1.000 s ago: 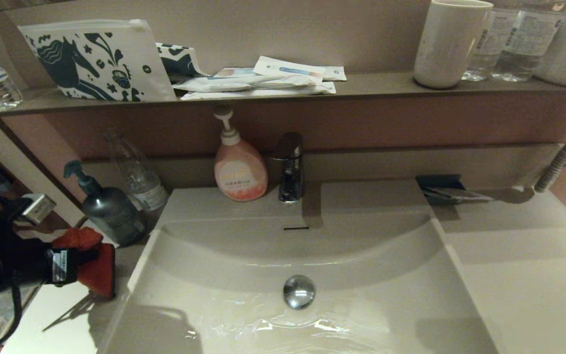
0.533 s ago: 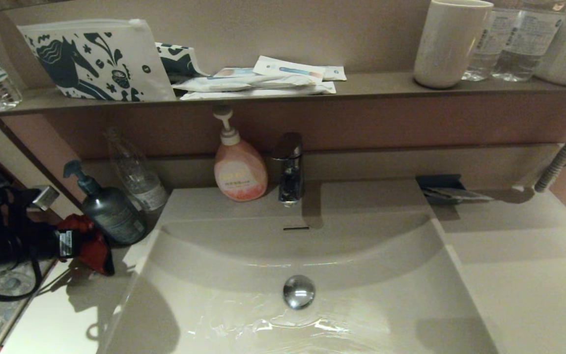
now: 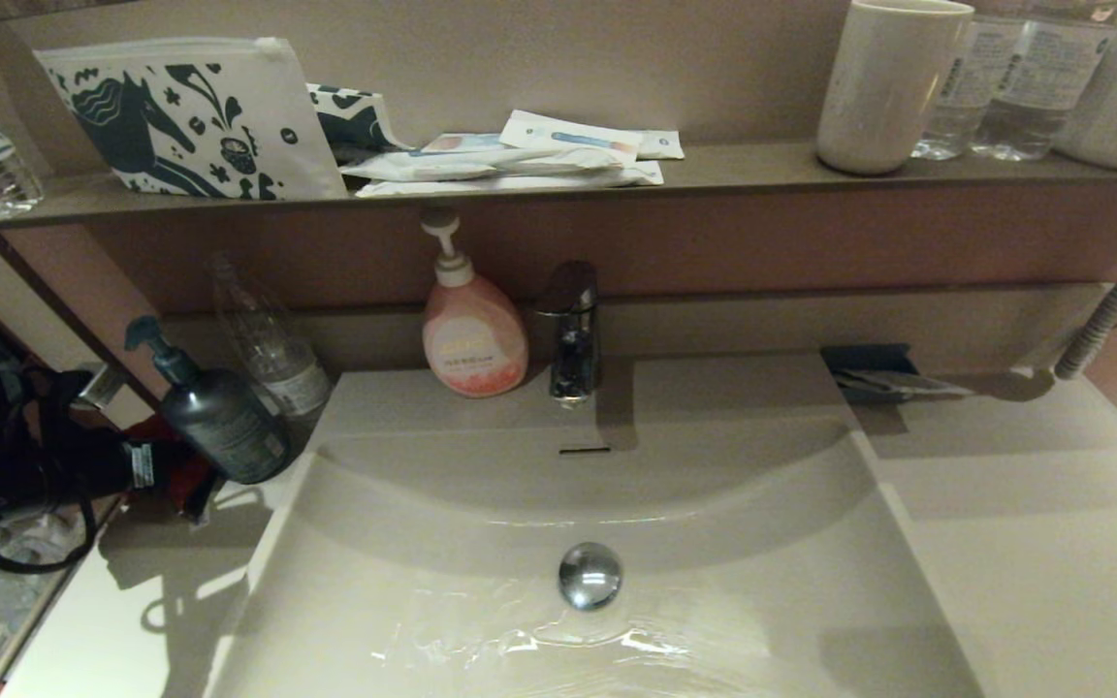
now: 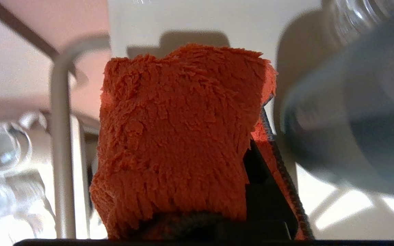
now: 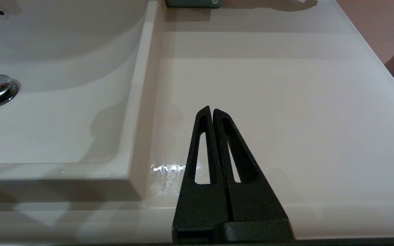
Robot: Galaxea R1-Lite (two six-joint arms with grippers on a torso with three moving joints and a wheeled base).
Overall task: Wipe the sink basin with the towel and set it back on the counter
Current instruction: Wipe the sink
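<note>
The left gripper (image 3: pixel 192 477) is clamped on the towel (image 4: pixel 180 136) beside the sink. Soft and light, it droops; a bunched fold holds best. The right gripper (image 5: pixel 212 110) is closed, idle.

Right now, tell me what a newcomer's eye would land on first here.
The red-orange towel, clamped in the left gripper at the counter's far left beside a dark pump bottle. Next, the wide sink basin with its chrome stopper at centre and a pink soap bottle by the faucet. The right gripper hangs shut over the bare right counter.
</note>
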